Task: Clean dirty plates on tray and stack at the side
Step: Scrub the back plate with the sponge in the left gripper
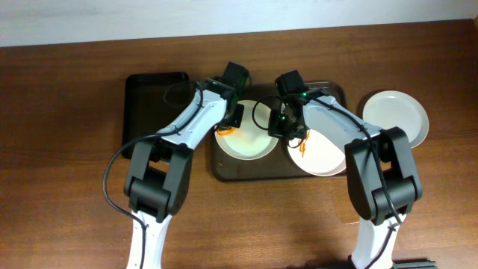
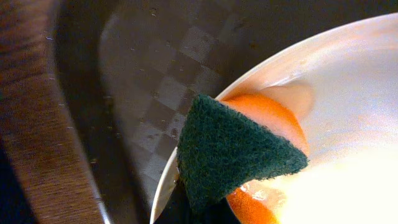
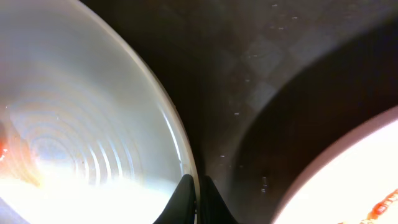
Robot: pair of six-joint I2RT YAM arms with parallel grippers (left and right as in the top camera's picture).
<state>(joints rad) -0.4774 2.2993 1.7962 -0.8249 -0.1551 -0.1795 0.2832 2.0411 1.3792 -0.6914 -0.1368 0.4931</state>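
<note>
Scrubbing looks to be the step in hand. The left gripper (image 1: 228,123) is clamped on a sponge (image 2: 236,149), green scouring face up and orange body beneath, pressed at the rim of the plate (image 2: 348,93) just ahead of its fingers. The wrist view hides most of those fingers, so the clamp is judged from how the sponge juts out.

Opposite it, the right gripper (image 3: 196,198) has its two fingers drawn together on that same plate's rim, steadying it on the tray (image 1: 246,173). On the right gripper's outer side lies a second plate (image 1: 321,157), streaked with orange. Farther out on that side, off the tray, a clean plate (image 1: 396,116) sits on the table (image 1: 75,224), likely the start of the stack.

The next move calls for sweeping the sponge inward across the plate's bowl while the right pinch holds firm. If the rim slips, the plate could skid along the tray.
</note>
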